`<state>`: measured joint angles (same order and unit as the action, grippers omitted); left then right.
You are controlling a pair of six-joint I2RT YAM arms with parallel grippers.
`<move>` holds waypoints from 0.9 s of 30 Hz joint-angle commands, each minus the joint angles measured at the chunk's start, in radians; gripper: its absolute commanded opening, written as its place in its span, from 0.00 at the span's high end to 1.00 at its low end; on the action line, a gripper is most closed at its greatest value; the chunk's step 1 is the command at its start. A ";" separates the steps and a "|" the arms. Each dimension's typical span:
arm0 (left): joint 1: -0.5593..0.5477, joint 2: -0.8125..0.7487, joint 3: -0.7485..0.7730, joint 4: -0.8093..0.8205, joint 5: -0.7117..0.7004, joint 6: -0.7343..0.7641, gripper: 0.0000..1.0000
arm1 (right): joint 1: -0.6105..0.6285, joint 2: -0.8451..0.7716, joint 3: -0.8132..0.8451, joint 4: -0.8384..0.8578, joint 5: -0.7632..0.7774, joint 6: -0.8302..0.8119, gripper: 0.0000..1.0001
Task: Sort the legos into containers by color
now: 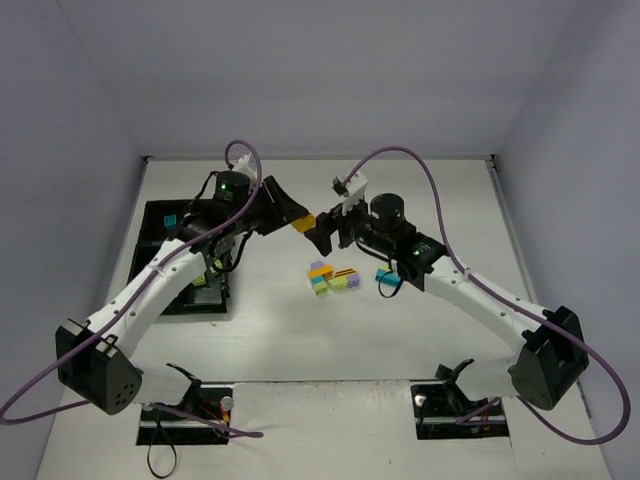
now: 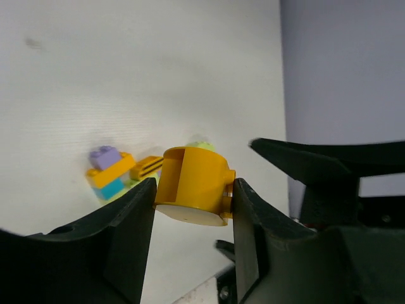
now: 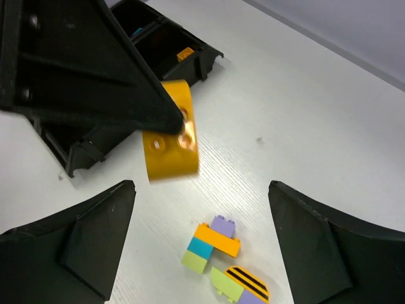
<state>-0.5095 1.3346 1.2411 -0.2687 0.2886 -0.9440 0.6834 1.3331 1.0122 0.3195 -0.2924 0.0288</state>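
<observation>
My left gripper [image 1: 297, 220] is shut on an orange lego [image 2: 192, 187], held above the table; the brick also shows in the right wrist view [image 3: 169, 148] and the top view [image 1: 301, 223]. My right gripper [image 1: 322, 232] is open and empty, just right of the left gripper's tip, its fingers [image 3: 76, 240] wide apart. A cluster of stacked legos [image 1: 331, 279] in orange, teal, lime and purple lies on the table below; it shows in the right wrist view [image 3: 218, 250] and the left wrist view [image 2: 114, 171]. The black compartment tray [image 1: 158, 225] sits at the left, partly hidden by the left arm.
A teal brick [image 1: 386, 276] lies right of the cluster, under the right arm. A teal brick [image 1: 171, 216] lies in the tray, and an orange piece [image 3: 185, 54] shows in one compartment. Grey walls enclose the table on three sides.
</observation>
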 commanded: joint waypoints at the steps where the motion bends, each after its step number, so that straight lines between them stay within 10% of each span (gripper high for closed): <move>1: 0.086 -0.041 0.078 -0.062 -0.095 0.123 0.91 | 0.008 -0.063 0.003 -0.006 0.097 0.005 0.16; 16: 0.420 0.342 0.311 -0.271 -0.385 0.418 0.86 | -0.005 -0.262 -0.158 -0.187 0.424 0.105 0.17; 27: 0.457 0.581 0.451 -0.320 -0.439 0.415 0.54 | -0.048 -0.305 -0.228 -0.290 0.578 0.189 0.17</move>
<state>-0.0589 1.9545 1.6127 -0.5789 -0.1062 -0.5415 0.6605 1.0489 0.7784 0.0200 0.2008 0.1741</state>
